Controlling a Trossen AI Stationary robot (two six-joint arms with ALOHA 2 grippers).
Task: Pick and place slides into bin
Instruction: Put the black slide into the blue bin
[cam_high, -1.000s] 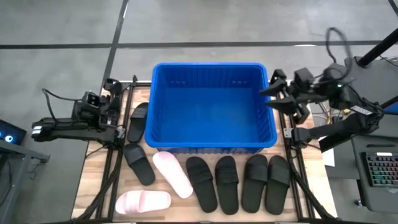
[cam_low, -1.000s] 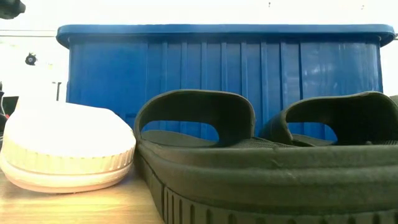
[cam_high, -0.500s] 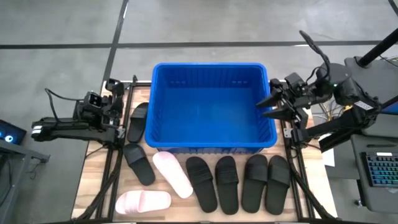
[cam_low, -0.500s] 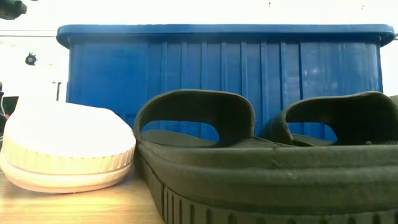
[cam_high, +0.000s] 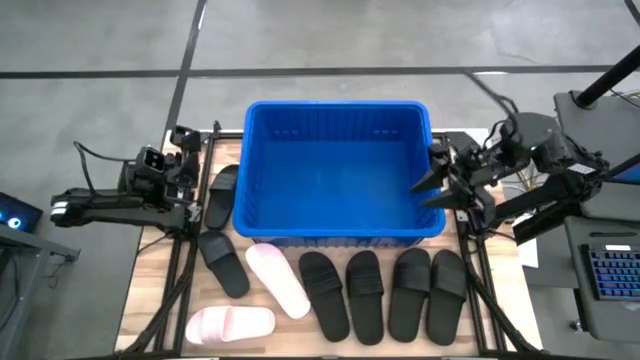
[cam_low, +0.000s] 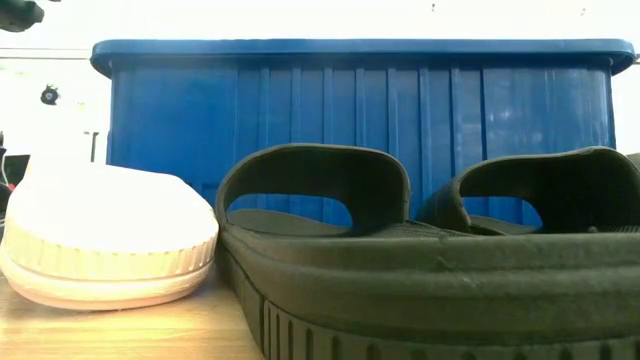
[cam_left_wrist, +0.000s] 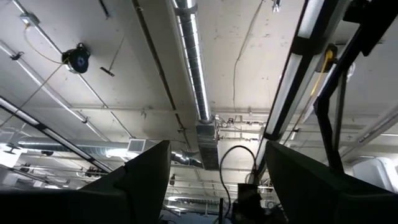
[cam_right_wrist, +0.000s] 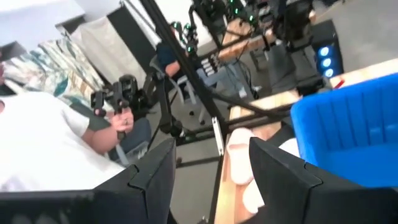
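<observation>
Blue bin (cam_high: 340, 120): rectangular plastic tub with ribbed walls, standing at the middle of the wooden worktop (cam_high: 160, 300); nothing shows inside it.
Right pincer (cam_high: 436, 186): over the bin's right rim, fingers spread apart, holding nothing and touching nothing.
Left pincer (cam_high: 187, 166): at the worktop's left edge, beside the bin; its wrist view points up at the ceiling with both fingers (cam_left_wrist: 146, 177) well apart, nothing between them.
Black slides, front row (cam_high: 384, 292): four lying side by side on the worktop, just in front of the bin.
Black slides, left (cam_high: 220, 195): one beside the bin's left wall, a second (cam_high: 224, 264) nearer the front.
Pink slides (cam_high: 277, 279): one angled at the bin's front left corner, another (cam_high: 229, 324) at the front edge.
Person (cam_right_wrist: 43, 143): white sleeve visible beyond the worktop in the right wrist view.
</observation>
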